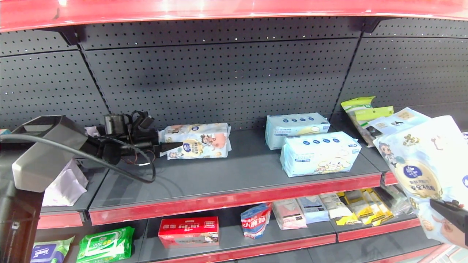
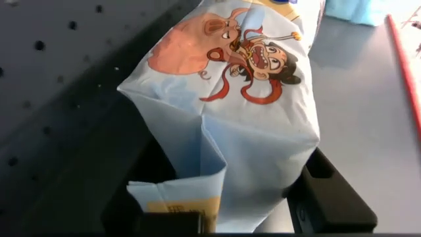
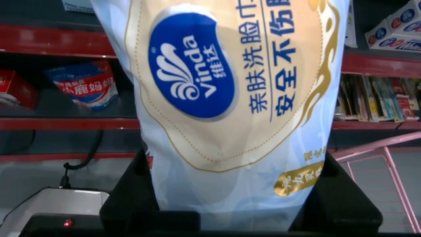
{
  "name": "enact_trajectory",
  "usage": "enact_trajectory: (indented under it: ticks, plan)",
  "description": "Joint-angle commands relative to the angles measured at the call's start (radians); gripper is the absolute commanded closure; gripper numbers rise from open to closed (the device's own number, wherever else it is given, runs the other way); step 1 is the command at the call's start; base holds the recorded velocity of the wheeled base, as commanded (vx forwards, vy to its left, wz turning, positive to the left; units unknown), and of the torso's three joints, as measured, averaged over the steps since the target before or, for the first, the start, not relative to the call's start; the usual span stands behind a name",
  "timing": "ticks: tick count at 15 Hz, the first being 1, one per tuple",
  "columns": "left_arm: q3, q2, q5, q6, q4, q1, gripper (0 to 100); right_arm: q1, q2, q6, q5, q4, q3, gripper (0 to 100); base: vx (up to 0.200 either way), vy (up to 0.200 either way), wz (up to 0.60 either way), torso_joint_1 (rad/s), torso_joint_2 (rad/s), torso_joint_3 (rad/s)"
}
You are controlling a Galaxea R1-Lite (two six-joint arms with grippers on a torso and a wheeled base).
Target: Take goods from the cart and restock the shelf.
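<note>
A white tissue pack with cartoon figures (image 1: 199, 140) lies flat on the grey shelf board (image 1: 234, 171), left of middle. My left gripper (image 1: 172, 147) is at its left end; the left wrist view has the pack (image 2: 250, 99) squeezed between both black fingers (image 2: 329, 197), so the gripper (image 2: 223, 191) is shut on it. At the lower right, my right gripper (image 1: 448, 213) is shut on the bottom of a large white and blue tissue pack (image 1: 424, 168), held upright in front of the shelf. That pack (image 3: 237, 85) stands between the right gripper's (image 3: 237, 204) fingers.
Two pale blue tissue packs (image 1: 296, 126) (image 1: 320, 151) lie on the same board to the right, with green-yellow pouches (image 1: 365, 113) beyond them. The lower shelf holds a red box (image 1: 188, 232), green wipes (image 1: 106, 244) and several small packs. A pink cart frame (image 3: 388, 171) stands below.
</note>
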Motion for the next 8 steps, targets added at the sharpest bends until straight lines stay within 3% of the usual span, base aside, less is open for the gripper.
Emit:
enact_trajectory:
  ticks: [1,3,8]
  plan:
    - [0.065,-0.075,-0.005,-0.002,-0.002,0.007,100,0.0,0.009,-0.001,0.001,-0.001,-0.004,100,0.0,0.0,0.0,0.0,0.0,0.0]
    - [0.106,-0.108,-0.009,-0.001,-0.005,0.019,100,0.0,0.011,-0.001,0.001,-0.001,-0.004,100,0.0,0.0,0.0,0.0,0.0,0.0]
    - [0.331,-0.222,-0.042,0.009,-0.042,0.042,100,0.0,0.017,-0.001,0.001,-0.002,-0.024,100,0.0,0.0,0.0,0.0,0.0,0.0]
